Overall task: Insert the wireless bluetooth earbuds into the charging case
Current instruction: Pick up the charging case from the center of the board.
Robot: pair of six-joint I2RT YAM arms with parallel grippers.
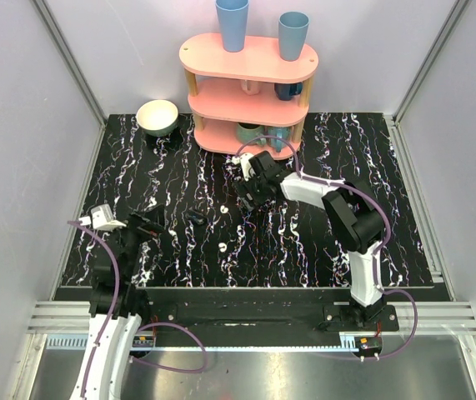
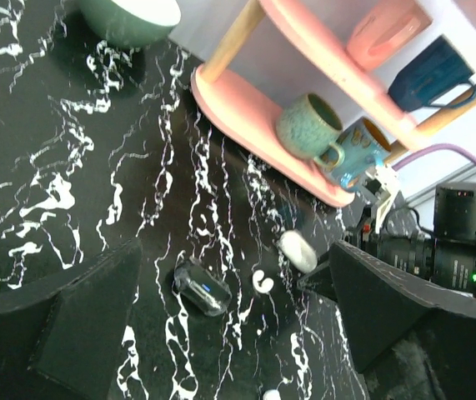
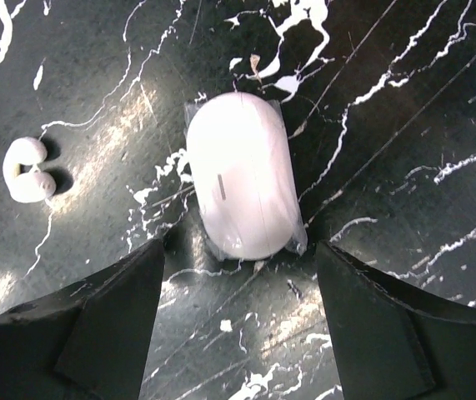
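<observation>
The right claw (image 3: 239, 250) is seen released, its jaws set either side of the charging case (image 3: 242, 183) on the worktop (image 3: 404, 100), not touching it. One earbud (image 3: 27, 171) lies near the case. The left claw (image 2: 236, 250) is spread wide.

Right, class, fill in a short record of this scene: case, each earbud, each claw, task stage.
charging case: white, looks closed, flat on the black table
far earbud: loose on table, beside case
near earbud: loose on table, nearer the arms
right claw: open, poised around case, not gripping
left claw: open, empty
stage: no earbud inserted yet
</observation>
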